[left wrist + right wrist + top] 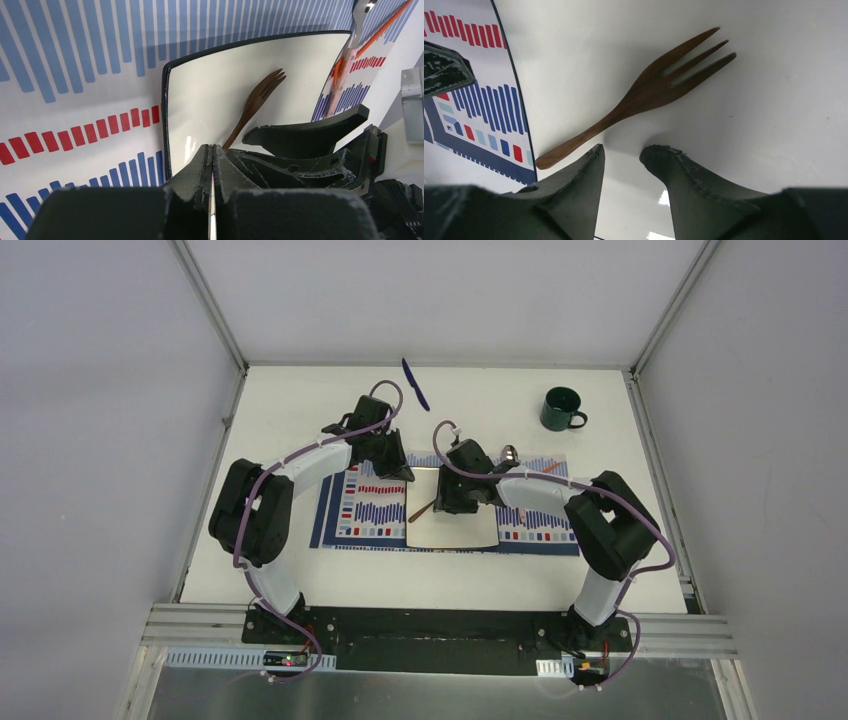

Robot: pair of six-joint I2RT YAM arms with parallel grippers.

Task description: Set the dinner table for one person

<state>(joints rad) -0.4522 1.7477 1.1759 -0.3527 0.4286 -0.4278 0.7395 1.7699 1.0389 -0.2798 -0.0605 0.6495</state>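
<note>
White matte rectangular dinner table carries at its centre a blue-, red- and white-striped rectangular placemat with a square white plate on it. A brown wooden fork lies flat on the plate, its handle end just inside the rim. Right gripper hangs over the plate with fingers spread, just beside the handle, and left gripper sits near it, fingers pressed together on nothing visible. Risk: the 2 grippers may collide, or a grasp missing the thin handle may skid the fork off the glossy plate.
</note>
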